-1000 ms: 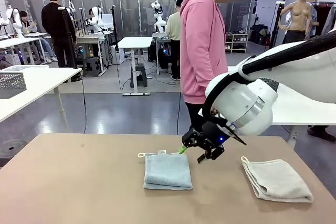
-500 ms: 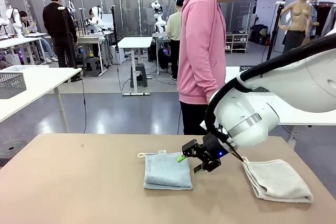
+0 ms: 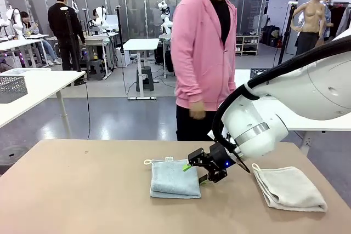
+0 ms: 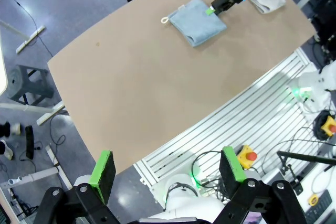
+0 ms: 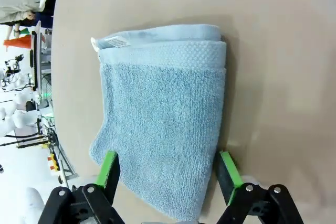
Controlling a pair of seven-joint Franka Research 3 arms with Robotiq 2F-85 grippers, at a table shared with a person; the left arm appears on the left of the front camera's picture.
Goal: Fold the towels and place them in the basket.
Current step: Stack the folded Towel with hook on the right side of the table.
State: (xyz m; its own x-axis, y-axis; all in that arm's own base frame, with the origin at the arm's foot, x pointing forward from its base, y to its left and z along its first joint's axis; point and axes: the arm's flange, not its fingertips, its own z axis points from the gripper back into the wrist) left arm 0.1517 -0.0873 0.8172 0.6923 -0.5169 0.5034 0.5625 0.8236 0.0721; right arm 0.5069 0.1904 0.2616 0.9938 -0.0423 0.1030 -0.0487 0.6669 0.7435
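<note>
A folded light blue towel [image 3: 174, 178] lies flat near the middle of the brown table [image 3: 82, 190]. My right gripper [image 3: 196, 172] hovers low at its right edge. In the right wrist view the open gripper [image 5: 169, 174] has its green pads [image 5: 108, 169] on either side of the towel [image 5: 163, 124]'s near end, with nothing gripped. A folded off-white towel [image 3: 289, 187] lies at the table's right. My left gripper [image 4: 167, 169] stands open high above the table's near-left corner, looking down on the blue towel [image 4: 197, 17]. A grey mesh basket [image 3: 12, 87] sits on a white side table at far left.
A person in a pink hoodie [image 3: 205, 53] stands at the table's far edge, hands off the table. My right arm's big white joint [image 3: 255, 124] hangs over the table's right half. The table's left half is bare wood.
My right gripper has dropped and slid left to the blue towel's right edge. The person has turned to face the table and shifted left.
</note>
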